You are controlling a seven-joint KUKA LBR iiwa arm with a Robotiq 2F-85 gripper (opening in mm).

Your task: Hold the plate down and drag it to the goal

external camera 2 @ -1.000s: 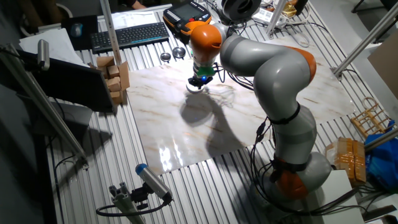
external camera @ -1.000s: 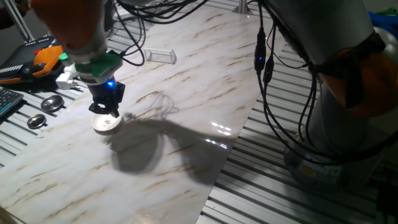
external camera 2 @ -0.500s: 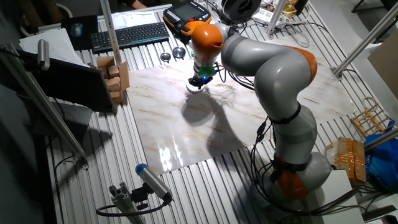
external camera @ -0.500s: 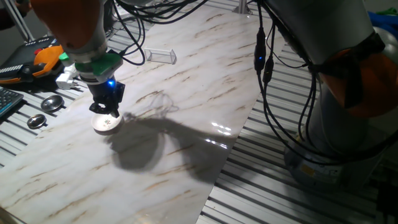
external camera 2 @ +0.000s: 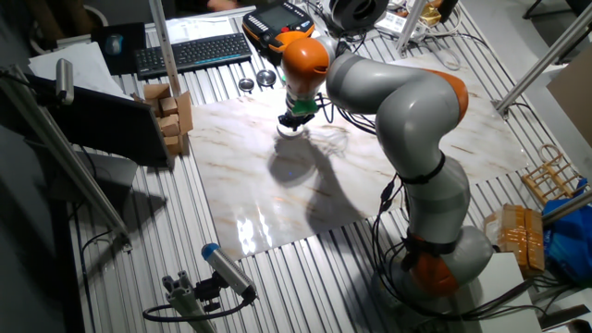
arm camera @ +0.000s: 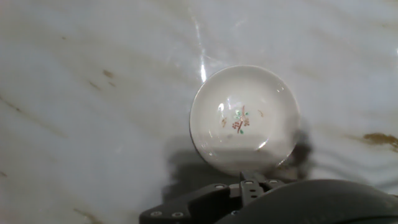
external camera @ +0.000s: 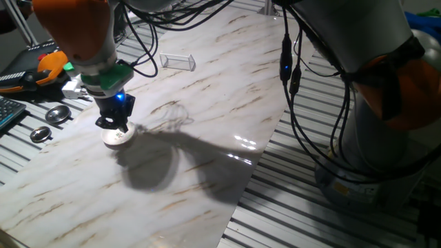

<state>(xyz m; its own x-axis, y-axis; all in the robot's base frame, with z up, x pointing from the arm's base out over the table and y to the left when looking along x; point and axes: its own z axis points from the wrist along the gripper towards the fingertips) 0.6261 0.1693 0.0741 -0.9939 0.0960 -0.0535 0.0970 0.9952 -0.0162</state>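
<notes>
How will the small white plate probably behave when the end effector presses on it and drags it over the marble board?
The plate looks rigid and glazed, and the marble board is glossy, so it should probably slide easily. It is shallow and round, so pressing near its rim might tip it or let it slip away. It looks like ceramic, so hard pressing from the end effector could chip it.

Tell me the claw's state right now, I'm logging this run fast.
Claw: directly over the plate, apparently at its rim; fully shut.
</notes>
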